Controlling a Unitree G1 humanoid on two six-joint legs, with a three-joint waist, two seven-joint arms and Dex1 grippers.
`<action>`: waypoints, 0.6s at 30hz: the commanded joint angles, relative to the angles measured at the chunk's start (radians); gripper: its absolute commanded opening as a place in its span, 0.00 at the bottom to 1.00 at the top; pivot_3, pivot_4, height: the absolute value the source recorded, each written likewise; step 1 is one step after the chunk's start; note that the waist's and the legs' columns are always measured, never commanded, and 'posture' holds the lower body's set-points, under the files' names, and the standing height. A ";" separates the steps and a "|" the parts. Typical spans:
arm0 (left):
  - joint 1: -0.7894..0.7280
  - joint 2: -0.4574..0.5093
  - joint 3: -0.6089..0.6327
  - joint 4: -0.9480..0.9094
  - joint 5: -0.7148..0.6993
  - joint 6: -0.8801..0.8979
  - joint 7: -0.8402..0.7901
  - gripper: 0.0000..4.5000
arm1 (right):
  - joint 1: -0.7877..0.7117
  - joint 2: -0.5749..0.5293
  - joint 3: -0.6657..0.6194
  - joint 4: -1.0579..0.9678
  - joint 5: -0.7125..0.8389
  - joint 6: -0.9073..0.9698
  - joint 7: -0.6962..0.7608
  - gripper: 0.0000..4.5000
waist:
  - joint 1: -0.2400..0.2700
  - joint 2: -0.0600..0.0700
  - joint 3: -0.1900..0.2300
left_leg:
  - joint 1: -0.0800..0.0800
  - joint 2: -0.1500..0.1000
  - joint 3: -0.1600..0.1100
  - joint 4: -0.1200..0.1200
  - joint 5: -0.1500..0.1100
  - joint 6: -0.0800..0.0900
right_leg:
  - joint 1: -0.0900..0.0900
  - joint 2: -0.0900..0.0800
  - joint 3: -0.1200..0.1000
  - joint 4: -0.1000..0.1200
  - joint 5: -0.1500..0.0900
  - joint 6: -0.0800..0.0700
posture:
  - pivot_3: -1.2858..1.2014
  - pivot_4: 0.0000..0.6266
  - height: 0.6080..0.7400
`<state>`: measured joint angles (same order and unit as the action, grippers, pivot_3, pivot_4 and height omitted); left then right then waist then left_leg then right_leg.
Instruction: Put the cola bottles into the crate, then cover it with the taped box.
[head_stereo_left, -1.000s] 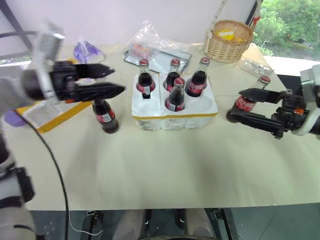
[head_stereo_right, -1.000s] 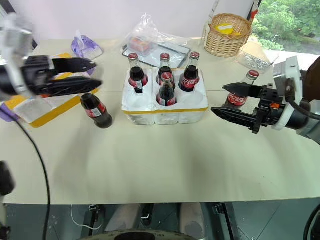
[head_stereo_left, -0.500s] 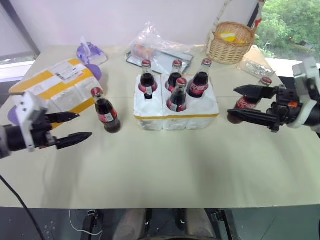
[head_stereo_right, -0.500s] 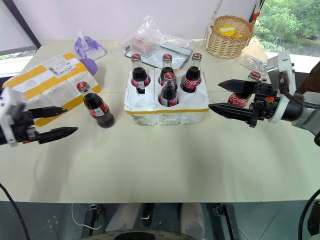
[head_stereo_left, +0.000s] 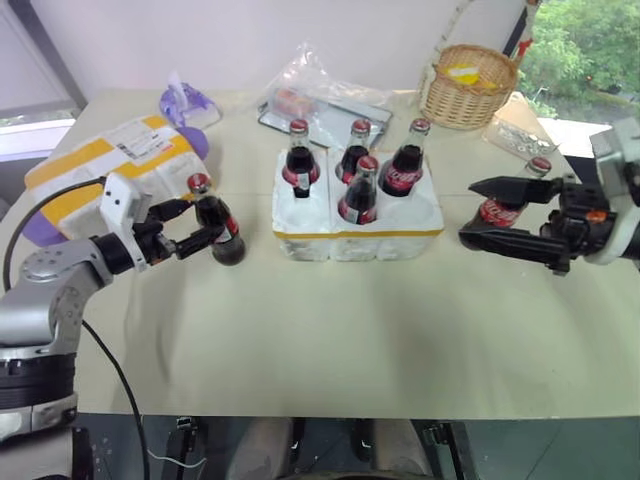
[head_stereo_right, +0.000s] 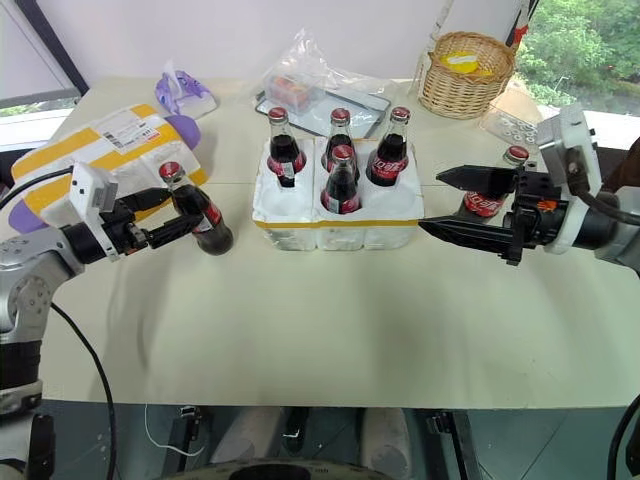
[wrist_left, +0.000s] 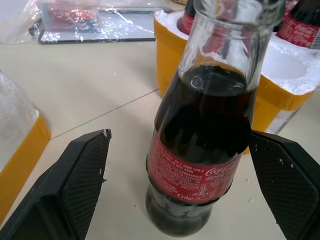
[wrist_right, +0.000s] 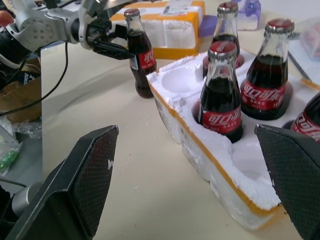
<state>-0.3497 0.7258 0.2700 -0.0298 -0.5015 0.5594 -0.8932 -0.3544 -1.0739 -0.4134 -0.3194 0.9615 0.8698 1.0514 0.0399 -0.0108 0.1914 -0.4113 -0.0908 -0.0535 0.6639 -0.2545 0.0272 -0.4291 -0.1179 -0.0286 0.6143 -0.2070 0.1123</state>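
Standing upright in the crate (head_stereo_left: 358, 225) at mid-worktop (head_stereo_left: 330, 350) are four cola bottles (head_stereo_left: 358, 190): three along the far row, one in the near row, with the near corner holes bare. A fifth cola bottle (head_stereo_left: 215, 217) stands on the worktop left of the crate, between the spread fingers of the left end effector (head_stereo_left: 196, 226), which flank it without clamping. A sixth bottle (head_stereo_left: 505, 200) stands right of the crate, partly behind the right end effector (head_stereo_left: 482, 212), whose fingers gape wide and grip nothing. The taped box (head_stereo_left: 110, 170) lies at the far left.

From the left wrist, the loose bottle (wrist_left: 202, 145) sits centred between both wide-set pads (wrist_left: 82, 172), apart from each, with the crate's yellow band behind.

From the right wrist, the fingers (wrist_right: 82, 175) stand far apart, framing the crate (wrist_right: 220, 165), whose near corner hole is vacant.
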 joint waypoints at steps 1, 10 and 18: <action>-0.036 0.001 -0.017 0.020 0.007 -0.032 -0.009 0.99 | 0.001 -0.014 -0.053 -0.025 0.023 0.004 -0.007 1.00 | -0.001 0.000 0.000 | 0.000 0.000 0.000 0.000 0.000 0.000 | 0.000 0.000 0.000 0.000 0.000 0.000 | 0.52 0.24 1.00; -0.104 -0.017 -0.075 0.120 0.032 -0.070 -0.031 0.87 | 0.033 -0.001 -0.077 -0.042 0.023 -0.004 -0.025 1.00 | -0.002 0.000 0.000 | 0.000 0.000 0.000 0.000 0.000 0.000 | 0.000 0.000 0.000 0.000 0.000 0.000 | 0.52 0.24 1.00; -0.203 0.054 -0.035 0.070 -0.092 0.085 -0.122 0.57 | 0.054 0.003 -0.094 -0.053 0.026 -0.008 -0.032 1.00 | -0.002 -0.002 0.001 | -0.001 0.000 0.000 0.000 0.000 0.000 | -0.001 0.001 0.000 0.000 0.000 0.000 | 0.52 0.24 1.00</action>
<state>-0.4889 0.7448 0.1789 0.1022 -0.5145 0.6135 -0.9763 -0.2974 -1.0704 -0.4577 -0.3508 0.9670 0.8755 1.0226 0.0381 -0.0123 0.1924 -0.4122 -0.0905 -0.0536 0.6638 -0.2546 0.0274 -0.4301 -0.1174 -0.0289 0.6140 -0.2070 0.1122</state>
